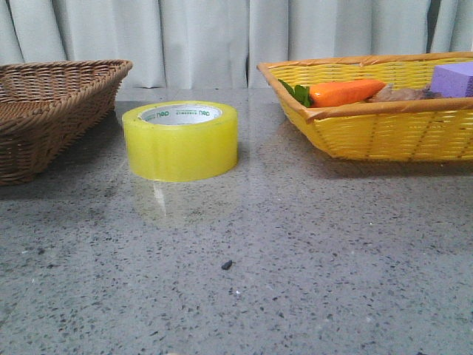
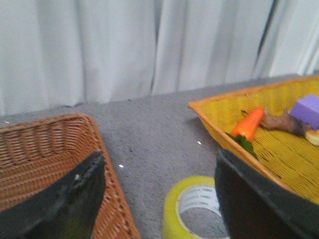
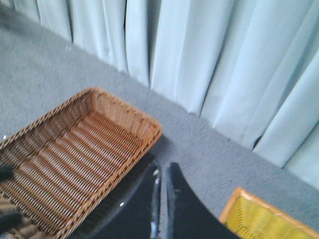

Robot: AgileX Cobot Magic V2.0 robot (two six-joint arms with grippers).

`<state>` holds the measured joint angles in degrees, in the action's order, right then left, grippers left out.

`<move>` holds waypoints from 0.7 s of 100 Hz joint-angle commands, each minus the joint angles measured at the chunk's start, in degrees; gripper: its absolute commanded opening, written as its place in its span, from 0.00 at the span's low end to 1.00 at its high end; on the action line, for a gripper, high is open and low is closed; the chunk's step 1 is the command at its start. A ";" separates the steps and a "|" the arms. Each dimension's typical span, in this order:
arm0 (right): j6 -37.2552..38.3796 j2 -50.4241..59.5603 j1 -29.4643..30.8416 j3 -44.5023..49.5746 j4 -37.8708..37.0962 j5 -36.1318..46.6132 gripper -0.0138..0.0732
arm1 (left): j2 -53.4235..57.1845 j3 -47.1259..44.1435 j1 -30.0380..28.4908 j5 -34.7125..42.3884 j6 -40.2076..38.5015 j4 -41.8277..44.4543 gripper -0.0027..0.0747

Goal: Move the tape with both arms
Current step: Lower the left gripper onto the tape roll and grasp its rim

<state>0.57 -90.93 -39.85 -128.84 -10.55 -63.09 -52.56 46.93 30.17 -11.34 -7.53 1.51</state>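
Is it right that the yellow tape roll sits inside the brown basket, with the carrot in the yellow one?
Not quite. The tape stands on the table between the brown basket and the yellow basket, as the front view shows. The carrot is indeed in the yellow one.

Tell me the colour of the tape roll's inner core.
White with green lettering on the tape, clearest in the front view.

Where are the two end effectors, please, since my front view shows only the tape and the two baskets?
Observer: The left end effector hangs open above the tape, which shows between its fingers in the left wrist view.
Operator: And could you tell me about the right one?
Observer: The right end effector is shut with nothing held, near the brown basket.
Operator: Thank you. Is anything in that brown basket?
Observer: The part that the right wrist view shows is bare wicker.
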 commanded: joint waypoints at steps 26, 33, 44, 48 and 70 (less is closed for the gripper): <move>-0.57 8.98 0.40 -1.35 -6.88 5.30 0.07 | -18.65 14.34 11.17 -7.41 2.61 0.79 0.60; -0.57 9.75 0.40 -1.35 -7.34 4.43 0.07 | -22.12 16.94 12.38 -10.84 3.12 0.79 0.60; -0.57 10.61 0.40 -1.35 -7.91 2.89 0.07 | -27.24 20.45 13.05 -14.35 3.12 0.06 0.60; -0.57 10.61 0.40 -1.35 -7.99 2.43 0.07 | -28.89 21.49 13.05 -15.66 3.12 -0.54 0.60; -0.57 10.61 0.40 -1.22 -8.14 0.65 0.07 | -34.95 25.27 13.05 -19.60 6.12 -0.83 0.60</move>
<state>0.53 -81.96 -39.85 -128.84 -16.97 -65.89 -87.99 69.53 42.76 -33.24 -2.26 1.29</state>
